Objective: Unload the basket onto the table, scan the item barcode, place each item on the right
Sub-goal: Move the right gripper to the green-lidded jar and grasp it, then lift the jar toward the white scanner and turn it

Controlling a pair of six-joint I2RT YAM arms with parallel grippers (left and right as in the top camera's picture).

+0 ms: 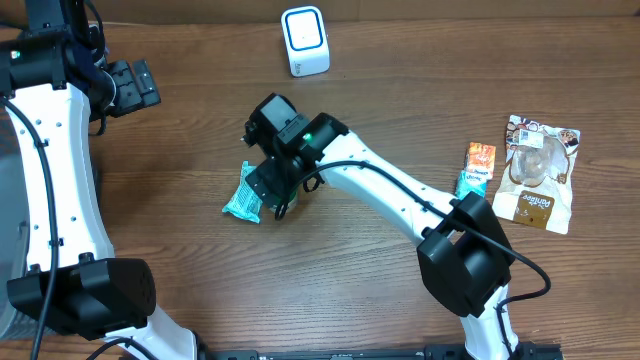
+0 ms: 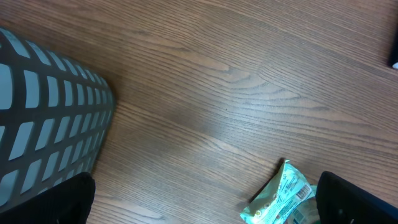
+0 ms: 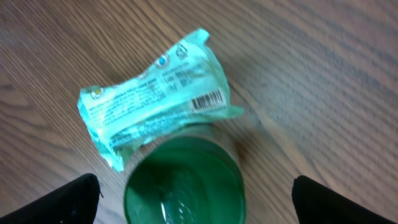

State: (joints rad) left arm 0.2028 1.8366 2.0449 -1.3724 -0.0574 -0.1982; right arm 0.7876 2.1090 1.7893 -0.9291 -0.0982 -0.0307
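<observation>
Overhead: right gripper (image 1: 268,188) hangs wide apart and empty at the edge of the teal packet (image 1: 241,195).
Packet lies flat on the table (image 1: 200,270), well apart from the white scanner (image 1: 305,40); a pinch on slick film may slip, or cover the barcode (image 3: 207,101); in the right wrist view its long axis runs lower left to upper right, barcode at the right end, face up.

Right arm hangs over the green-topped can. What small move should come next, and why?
Probably lower the right gripper and close its open fingers on the green-topped can: it stands loose on the table, apart from the white scanner.
</observation>
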